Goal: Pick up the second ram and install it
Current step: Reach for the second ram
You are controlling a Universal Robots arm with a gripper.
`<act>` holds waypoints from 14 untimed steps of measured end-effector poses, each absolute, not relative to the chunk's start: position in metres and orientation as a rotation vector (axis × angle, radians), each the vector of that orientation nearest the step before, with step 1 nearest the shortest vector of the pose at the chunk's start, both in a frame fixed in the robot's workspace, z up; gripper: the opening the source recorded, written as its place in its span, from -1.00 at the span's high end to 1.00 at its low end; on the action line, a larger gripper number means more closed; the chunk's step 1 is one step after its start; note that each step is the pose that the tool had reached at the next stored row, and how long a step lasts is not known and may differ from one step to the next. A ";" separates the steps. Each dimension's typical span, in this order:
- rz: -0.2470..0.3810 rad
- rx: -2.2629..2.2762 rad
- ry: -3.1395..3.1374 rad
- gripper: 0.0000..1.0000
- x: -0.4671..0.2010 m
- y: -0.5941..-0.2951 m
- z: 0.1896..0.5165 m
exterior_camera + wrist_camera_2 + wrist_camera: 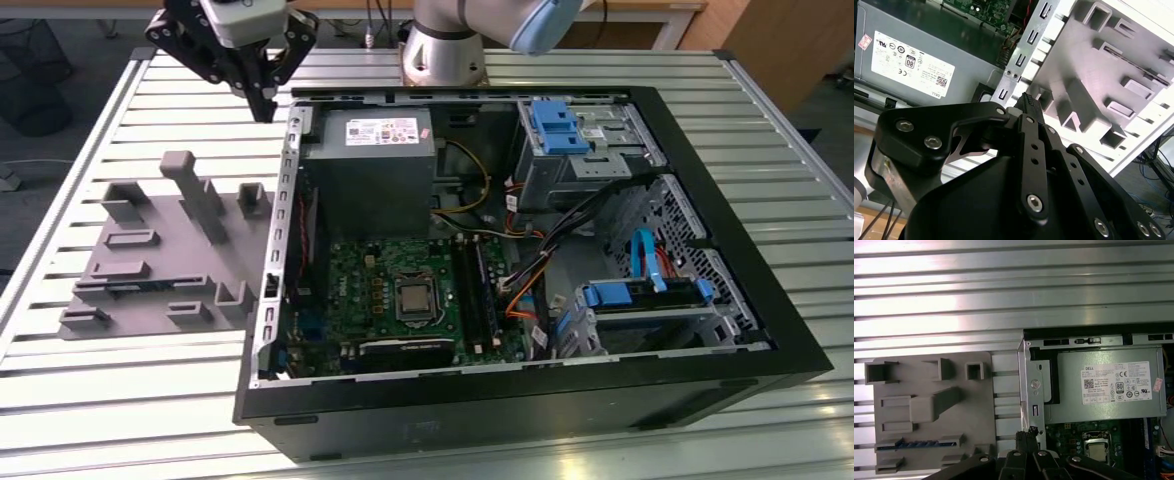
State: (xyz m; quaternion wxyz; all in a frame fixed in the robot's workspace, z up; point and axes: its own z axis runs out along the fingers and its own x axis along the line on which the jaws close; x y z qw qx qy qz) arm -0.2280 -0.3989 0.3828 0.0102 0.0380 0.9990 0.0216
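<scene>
The second ram (919, 443) is not yet picked: it lies in the grey fixture (929, 385). The tool (263, 105) hangs closed and empty above the computer case (534, 400) corner.

A slatted metal table (120, 400) carries a grey plastic fixture (147, 270) just beside an open computer case (534, 405)

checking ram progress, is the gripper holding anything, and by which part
Nothing is held: the gripper is shut and empty, while the second ram lies in a slot of the grey fixture.
</scene>
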 end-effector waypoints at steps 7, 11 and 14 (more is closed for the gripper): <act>0.067 0.118 3.119 0.79 -0.232 -0.399 0.382; 0.067 0.119 3.119 0.79 -0.234 -0.399 0.382; 0.067 0.119 3.120 0.79 -0.235 -0.399 0.381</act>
